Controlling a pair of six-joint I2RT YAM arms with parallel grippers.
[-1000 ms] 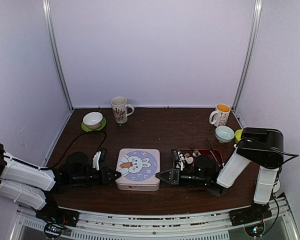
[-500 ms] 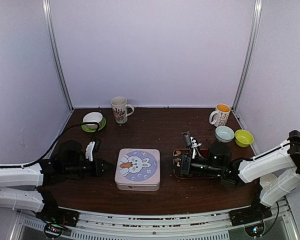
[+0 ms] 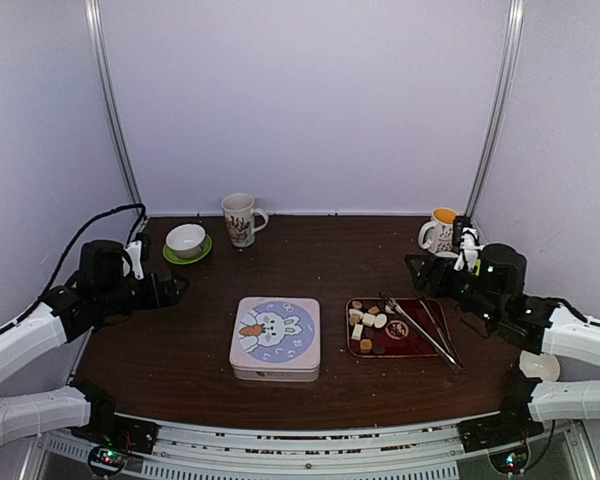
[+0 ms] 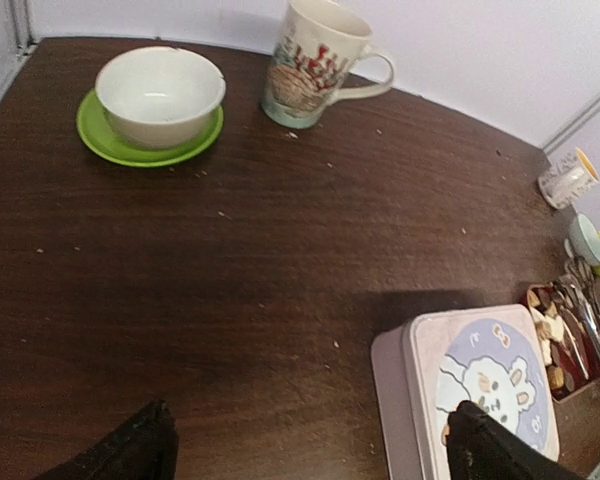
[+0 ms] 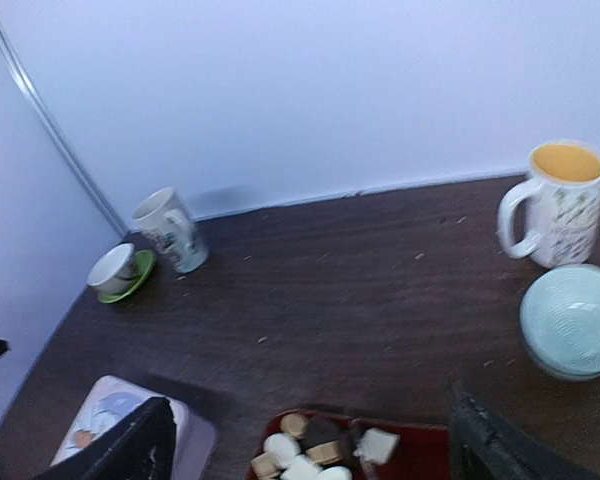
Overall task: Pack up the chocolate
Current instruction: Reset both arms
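The chocolate [image 3: 366,323] is a heap of small white, tan and dark pieces at the left end of a red tray [image 3: 405,347]. It shows too in the left wrist view as the chocolate [image 4: 553,343] and in the right wrist view as the chocolate [image 5: 305,452]. A pink tin [image 3: 275,338] with a rabbit lid lies closed left of the tray. My left gripper [image 3: 176,287] hovers open over bare wood, left of the tin [image 4: 480,395]. My right gripper [image 3: 416,268] is open above the table behind the tray, holding nothing.
Metal tongs [image 3: 420,326] lie across the tray. A white bowl on a green saucer [image 3: 186,241] and a patterned mug [image 3: 240,219] stand at the back left. A yellow-lined mug [image 5: 555,205] and a pale blue bowl [image 5: 575,320] stand at the back right.
Both arms have drawn back from the tin's sides, the left to the far left, the right to the back right. Both grippers have gone from shut to open, and the tray is uncovered.
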